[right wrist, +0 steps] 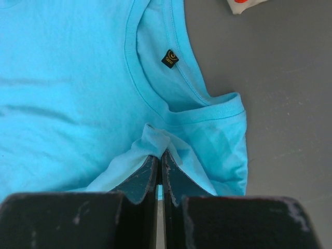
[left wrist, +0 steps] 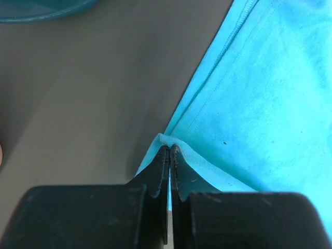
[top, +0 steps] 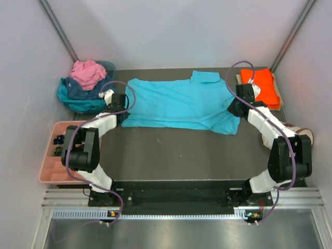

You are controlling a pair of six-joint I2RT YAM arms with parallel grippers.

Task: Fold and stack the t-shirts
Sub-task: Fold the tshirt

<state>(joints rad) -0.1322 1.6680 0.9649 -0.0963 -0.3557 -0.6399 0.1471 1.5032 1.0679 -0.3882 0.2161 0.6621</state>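
L+R end effectors (left wrist: 170, 149) (right wrist: 158, 155) clamp 1 turquoise t-shirt (top: 179, 104) (3 piled tees (top: 84, 84), 1 orange tee (top: 261, 83)).

Came as a matched pair in white and black.
Showed white shells along the left arm (top: 85, 150) and right arm (top: 282, 155), black joint housings, a purple cable (top: 241, 63) looped beside each; ended in flat black fingers on the left gripper (left wrist: 169, 150) and right gripper (right wrist: 160, 155), the latter's flecked with pale scuffs.

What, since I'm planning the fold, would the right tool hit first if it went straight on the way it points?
The turquoise t-shirt it pinches: the right tool aims at the collar just ahead. How steeply it tilts down is unclear.
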